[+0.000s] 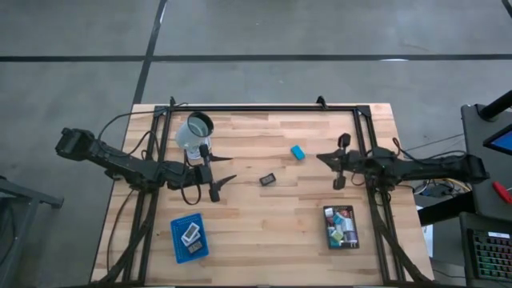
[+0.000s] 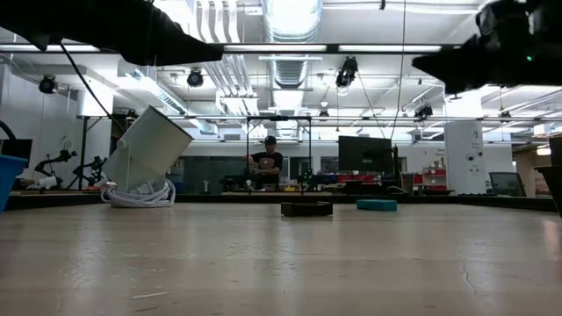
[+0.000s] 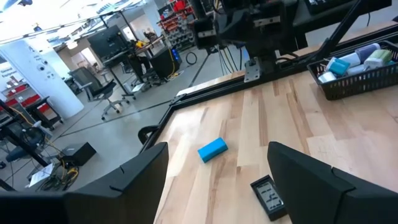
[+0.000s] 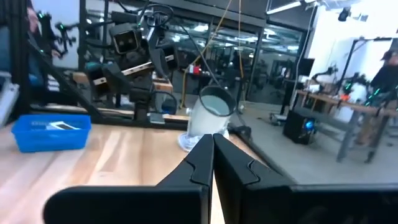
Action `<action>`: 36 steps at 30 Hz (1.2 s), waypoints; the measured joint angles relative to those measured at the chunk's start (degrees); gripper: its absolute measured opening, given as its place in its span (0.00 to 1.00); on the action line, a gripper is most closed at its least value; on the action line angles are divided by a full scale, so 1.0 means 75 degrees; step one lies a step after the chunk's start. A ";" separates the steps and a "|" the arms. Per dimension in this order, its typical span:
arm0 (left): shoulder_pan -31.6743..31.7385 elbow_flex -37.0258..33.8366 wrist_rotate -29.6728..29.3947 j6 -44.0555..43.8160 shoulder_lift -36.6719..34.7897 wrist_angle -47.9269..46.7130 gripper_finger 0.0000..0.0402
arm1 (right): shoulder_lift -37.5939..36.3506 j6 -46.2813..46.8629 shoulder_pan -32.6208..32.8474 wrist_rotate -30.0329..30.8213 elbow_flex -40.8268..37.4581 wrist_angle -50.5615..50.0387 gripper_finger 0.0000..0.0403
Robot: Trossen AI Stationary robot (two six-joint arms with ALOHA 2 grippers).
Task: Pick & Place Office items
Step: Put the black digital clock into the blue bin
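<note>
Mostly, the small things in the black tray (image 1: 340,228) are too tiny to tell apart from above. The blue tray (image 1: 189,238) holds three flat pieces. On the bare wooden table (image 1: 264,216) lie a teal block (image 1: 298,152) and a flat dark piece (image 1: 268,179), well apart. The left gripper (image 1: 222,170) is partly open and holds nothing, near the tilted clear cup (image 1: 195,130). The right gripper (image 1: 322,157) is closed tight and empty. Far behind, a person (image 2: 266,163) sits in a big workshop.

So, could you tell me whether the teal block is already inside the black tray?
No, the teal block lies on the bare wooden table, well apart from the black tray.
</note>
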 joint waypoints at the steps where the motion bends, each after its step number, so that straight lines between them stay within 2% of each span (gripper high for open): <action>1: 0.0003 0.0000 0.0000 0.0000 0.0000 0.0000 0.70 | -0.0196 0.0130 0.0006 0.0003 -0.0171 -0.0008 0.02; 5: 0.0002 0.0000 -0.0002 0.0000 0.0000 0.0000 0.70 | -0.0829 0.0400 0.0003 0.0220 -0.0229 -0.0882 0.02; 10: 0.0000 0.0000 0.0000 0.0000 0.0000 -0.0003 0.70 | -0.1109 0.0423 0.0002 0.0253 -0.0224 -0.0879 0.02; 36: 0.0003 0.0000 0.0000 0.0000 0.0000 0.0000 0.70 | -0.1073 0.0426 0.0000 0.0216 -0.0218 -0.0897 0.02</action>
